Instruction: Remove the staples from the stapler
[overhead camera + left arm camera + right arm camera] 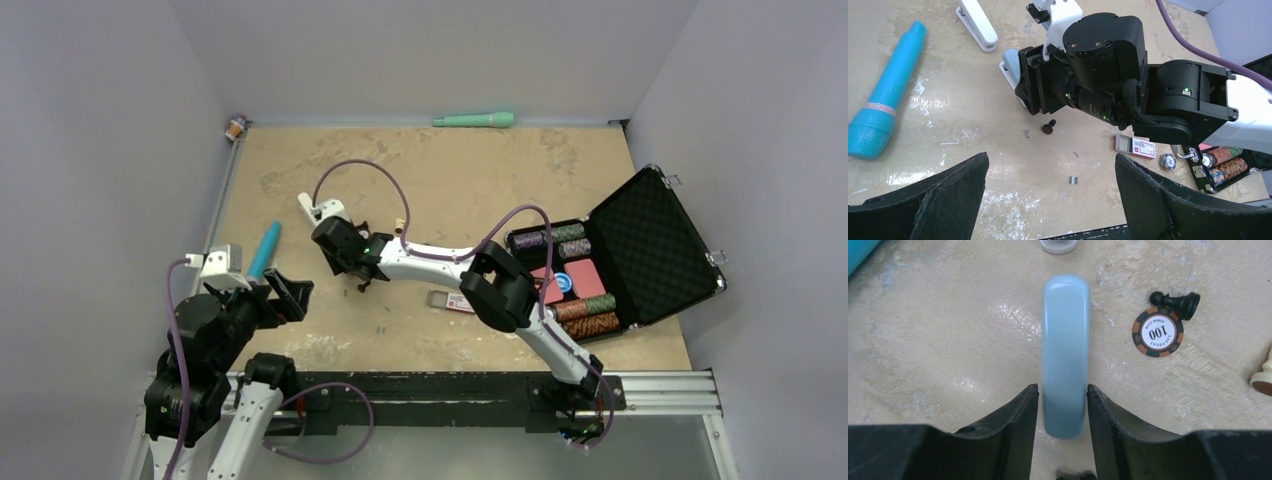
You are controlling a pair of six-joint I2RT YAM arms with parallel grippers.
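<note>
Two staplers lie closed on the far side of the black pawn (1049, 128), a white one and a light-blue one (which is between the right gripper's (1062, 388) open fingers). Tiny silvery-grey staples (1073, 180) lie loose near the pawn.

Print on one chip
The poker chip (1158, 332) reads "100" at its centre, with "POKER CLUB" and "LAS VEGAS" around it.

Staplers (320, 208) lay mid-table, marker (264, 250) to their left, case (650, 225) at far right, box (452, 300) between staplers and case, pen (474, 120) along the far edge.
</note>
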